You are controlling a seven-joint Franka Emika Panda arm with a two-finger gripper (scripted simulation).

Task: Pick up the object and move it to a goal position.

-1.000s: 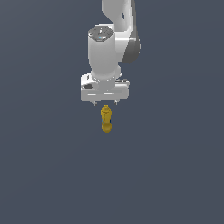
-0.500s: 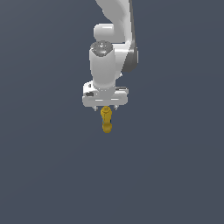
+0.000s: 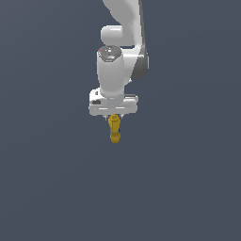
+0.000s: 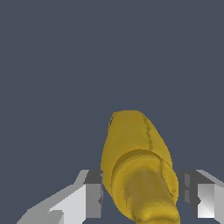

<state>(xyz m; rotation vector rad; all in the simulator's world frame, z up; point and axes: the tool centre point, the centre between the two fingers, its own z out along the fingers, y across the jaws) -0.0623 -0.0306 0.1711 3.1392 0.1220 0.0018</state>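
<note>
Arm: we saw the white Panda arm (image 3: 123, 28) coming down from the top of the exterior view, with its wrist pointing straight down.
Gripper: the gripper (image 3: 113, 116) was directly over the upper end of the yellow object (image 3: 114, 129).
Fingers: in the wrist view we saw one finger (image 4: 92, 194) on each side of the object; one pad touched its yellow side, the other finger (image 4: 199, 194) stood a little apart from it.
Claw state: we could not tell for sure if the claw was clenched on the object or only placed around it.
Object: it was glossy, long and narrow, with its wider head between the fingers and its rounded body below the gripper in the exterior view.
Background: we saw only a plain dark grey-blue surface (image 3: 56, 188) around the arm.
</note>
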